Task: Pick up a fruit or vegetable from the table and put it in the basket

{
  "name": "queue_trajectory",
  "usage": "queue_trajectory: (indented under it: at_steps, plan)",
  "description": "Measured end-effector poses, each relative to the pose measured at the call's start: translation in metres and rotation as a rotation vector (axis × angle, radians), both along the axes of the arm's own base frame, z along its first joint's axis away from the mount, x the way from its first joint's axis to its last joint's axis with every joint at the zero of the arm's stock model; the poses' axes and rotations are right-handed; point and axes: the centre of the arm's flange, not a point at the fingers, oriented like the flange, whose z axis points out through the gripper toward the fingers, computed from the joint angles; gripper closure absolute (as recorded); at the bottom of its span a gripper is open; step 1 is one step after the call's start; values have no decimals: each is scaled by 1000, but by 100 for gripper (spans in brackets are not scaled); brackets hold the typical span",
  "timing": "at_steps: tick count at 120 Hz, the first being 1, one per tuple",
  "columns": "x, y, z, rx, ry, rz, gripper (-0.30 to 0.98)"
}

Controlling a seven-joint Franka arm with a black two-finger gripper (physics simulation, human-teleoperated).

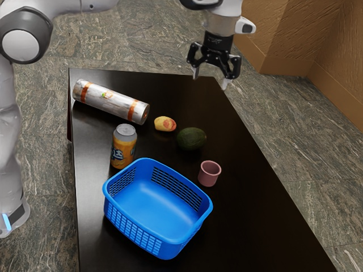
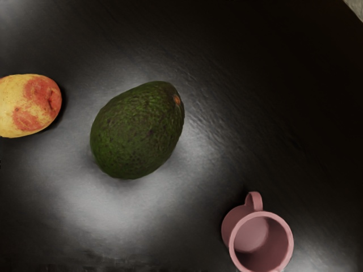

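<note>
Floor: grey-brown, streaked stone tiles (image 1: 283, 133) around the worktop, with a tan-brown wall (image 1: 283, 37) at the exterior view's upper right.
Worktop: dark and glossy (image 1: 244, 226), running from the upper left down to the lower right of the exterior view.
Arm: white and grey (image 1: 74, 7), coming in from the exterior view's left and across its top.
Gripper: raised in the air (image 1: 210, 80) at the upper right of the exterior view, its two fingers pointing down and spread wide apart, with nothing between them.
Avocado: dark green and bumpy (image 1: 191, 139), lying on the worktop near the exterior view's centre, outside the basket; in the wrist view its small orange-brown stem spot faces away from the mango.
Mango: yellow with red patches (image 1: 165, 123), also on the worktop, just beside the avocado on the exterior view's left, apart from it.
Mug: pink, upright (image 1: 209, 174), below the avocado in the exterior view and near the basket; its small handle shows in the wrist view.
Basket: blue plastic with slotted sides (image 1: 148, 229), open top up, lower centre of the exterior view.
Can: orange with a silver top (image 1: 124, 148), upright, just beyond the basket's upper left rim.
Cylinder: silvery with orange bands (image 1: 110, 102), lying on its side at the exterior view's upper left.
</note>
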Motion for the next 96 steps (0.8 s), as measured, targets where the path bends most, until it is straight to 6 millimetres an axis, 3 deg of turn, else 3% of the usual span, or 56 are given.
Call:
queue_trajectory:
  at_steps: [18,36,45,59,73,83,96]
  plan:
    - [-11,-5,10,-39,33,386,0]
    - [-27,-15,27,-78,41,549,0]
    - [-23,-9,16,-113,84,587,0]
    - [-19,16,-8,-131,142,598,0]
    - [-33,42,-40,-139,208,567,0]
    - [-49,41,-48,-150,222,510,0]
    - [-51,38,-60,-137,225,418,0]
